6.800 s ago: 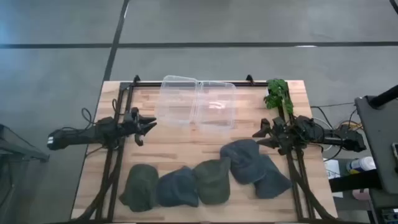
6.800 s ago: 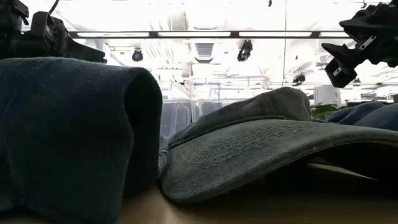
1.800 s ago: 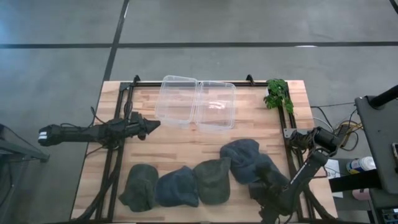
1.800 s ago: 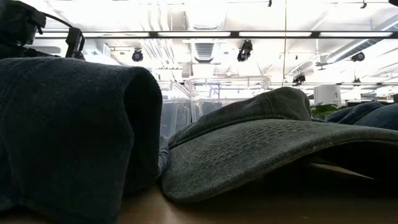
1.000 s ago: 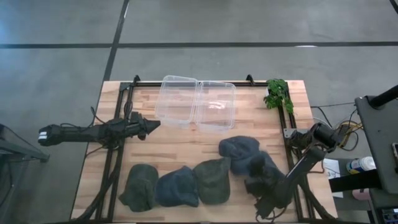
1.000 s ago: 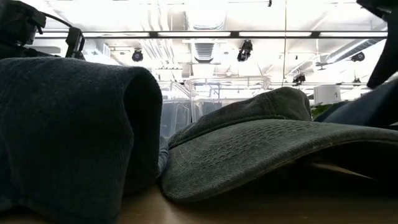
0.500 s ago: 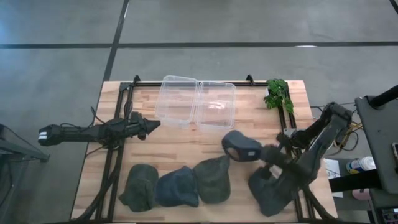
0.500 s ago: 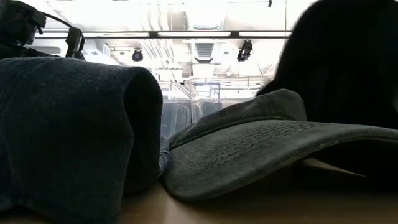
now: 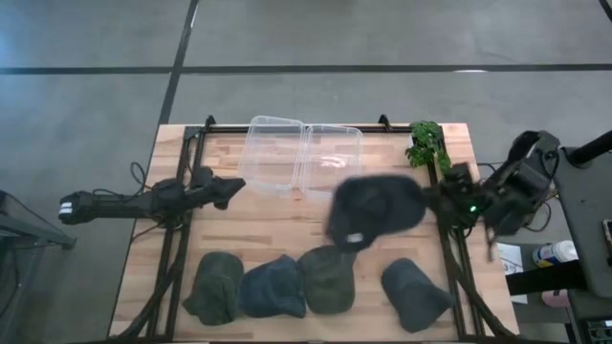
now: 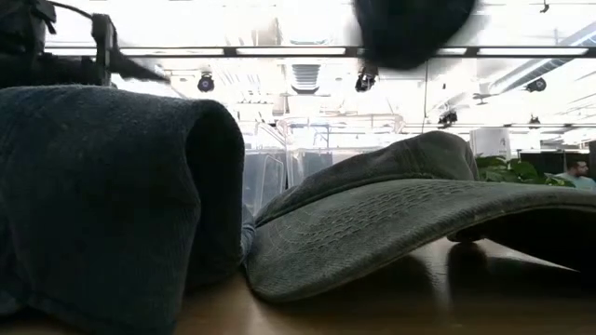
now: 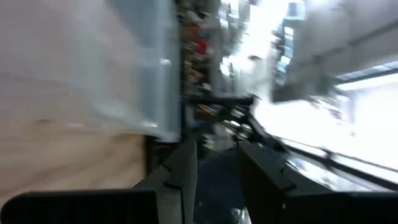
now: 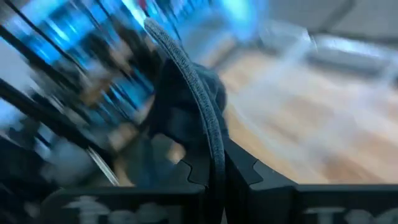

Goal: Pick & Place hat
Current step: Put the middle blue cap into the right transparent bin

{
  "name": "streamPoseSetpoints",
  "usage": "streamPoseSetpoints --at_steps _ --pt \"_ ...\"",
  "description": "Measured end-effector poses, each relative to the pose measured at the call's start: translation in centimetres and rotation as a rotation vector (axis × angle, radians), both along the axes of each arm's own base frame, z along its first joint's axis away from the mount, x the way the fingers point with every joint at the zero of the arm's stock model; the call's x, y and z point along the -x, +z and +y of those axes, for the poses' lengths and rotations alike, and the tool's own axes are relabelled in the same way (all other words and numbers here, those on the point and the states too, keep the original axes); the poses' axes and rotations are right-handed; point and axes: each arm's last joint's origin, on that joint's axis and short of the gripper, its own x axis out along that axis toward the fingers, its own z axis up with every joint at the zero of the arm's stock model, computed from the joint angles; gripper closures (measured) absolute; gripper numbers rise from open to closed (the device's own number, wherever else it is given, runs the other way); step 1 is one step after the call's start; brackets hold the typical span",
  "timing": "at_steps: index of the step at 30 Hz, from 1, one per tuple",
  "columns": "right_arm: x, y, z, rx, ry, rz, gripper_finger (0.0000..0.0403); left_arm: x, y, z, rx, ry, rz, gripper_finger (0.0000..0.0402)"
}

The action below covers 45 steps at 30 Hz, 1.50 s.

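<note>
A dark blue hat [image 9: 375,210] hangs in the air over the table's middle right, below the clear containers [image 9: 304,158], with my right gripper [image 9: 428,199] shut on it from the right. In the low view the hat [image 10: 410,28] shows high up. Several more hats lie along the near edge: a green one [image 9: 215,287], a blue one [image 9: 273,287], a green one [image 9: 328,277] and a blue one [image 9: 414,291], each resting on the wood. My left gripper [image 9: 234,184] stands open at the left, nothing between its fingers [image 11: 186,168]. My right gripper pinches the hat's thin curved brim edge [image 12: 214,155] between its two fingers [image 12: 242,168]. It comes at the hat about level from the table's right side. The hat is lifted clear of the table and reaches out from the fingers toward the table's middle.
Two clear plastic containers stand side by side at the far middle. A green plant [image 9: 427,143] sits at the far right corner. Dark frame rails [image 9: 172,258] run along both sides of the table. Bare wood [image 9: 277,225] lies between the containers and the row of hats.
My right gripper has risen almost straight up at the table's middle right, rolling as it went, and has carried the dark blue hat up off the blue hat beneath it. That lower hat has stayed on the table. My left gripper has rolled.
</note>
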Motion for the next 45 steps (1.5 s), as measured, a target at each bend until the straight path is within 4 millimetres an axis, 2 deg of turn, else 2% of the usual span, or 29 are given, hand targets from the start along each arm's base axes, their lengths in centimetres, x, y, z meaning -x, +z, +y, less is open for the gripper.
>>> streamPoseSetpoints --at_steps 3,6,10,13,16,19,24,26,28,32,34,37,42,45 --pt "-0.2 1.5 -0.6 0.014 -0.017 -0.098 0.0389 0.0 1.0 -0.2 -0.047 -0.037 -0.089 0.0296" --pt "-0.9 2.1 -1.0 0.007 -0.097 -0.147 0.0389 -0.1 2.2 -0.5 -0.094 -0.052 -0.106 0.0296" --pt "-2.7 1.9 -1.8 -0.024 -0.224 -0.165 0.039 -0.7 3.9 -0.7 -0.17 -0.065 -0.055 0.0296" --pt "-4.2 1.9 -2.5 -0.053 -0.24 -0.162 0.039 -1.7 5.0 -0.7 -0.237 -0.067 0.024 0.0296" --pt "-5.7 2.3 -3.0 -0.072 -0.189 -0.183 0.039 -3.1 6.2 -0.7 -0.338 -0.081 0.093 0.0296" --pt "-6.5 2.5 -3.4 -0.085 -0.147 -0.197 0.039 -4.9 8.3 -0.9 -0.531 -0.096 0.166 0.0296" --pt "-6.7 2.4 -3.8 -0.125 -0.173 -0.206 0.039 -8.3 11.7 -1.2 -0.914 -0.152 0.392 0.0296" --pt "-6.7 2.4 -3.8 -0.137 -0.176 -0.212 0.039 -9.6 13.6 -1.2 -1.023 -0.161 0.434 0.0296" --pt "-6.7 2.4 -3.8 -0.15 -0.178 -0.217 0.039 -11.0 14.3 -1.2 -1.098 -0.201 0.524 0.0296" --pt "-7.1 2.2 -3.7 -0.166 -0.188 -0.213 0.039 -13.9 16.0 -1.3 -1.221 -0.24 0.569 0.0296" --pt "-7.6 1.9 -3.6 -0.16 -0.193 -0.197 0.039 -15.2 17.2 -1.4 -1.277 -0.239 0.535 0.0296" --pt "-8.3 1.4 -3.6 -0.149 -0.193 -0.164 0.039 -17.0 17.9 -1.5 -1.296 -0.266 0.524 0.0296" --pt "-9.6 0.0 -3.8 -0.15 -0.177 -0.063 0.039 -18.7 19.3 -1.5 -1.299 -0.254 0.487 0.0296" --pt "-10.4 -0.6 -4.0 -0.149 -0.17 -0.017 0.039 -19.4 19.3 -1.5 -1.28 -0.26 0.492 0.0296"
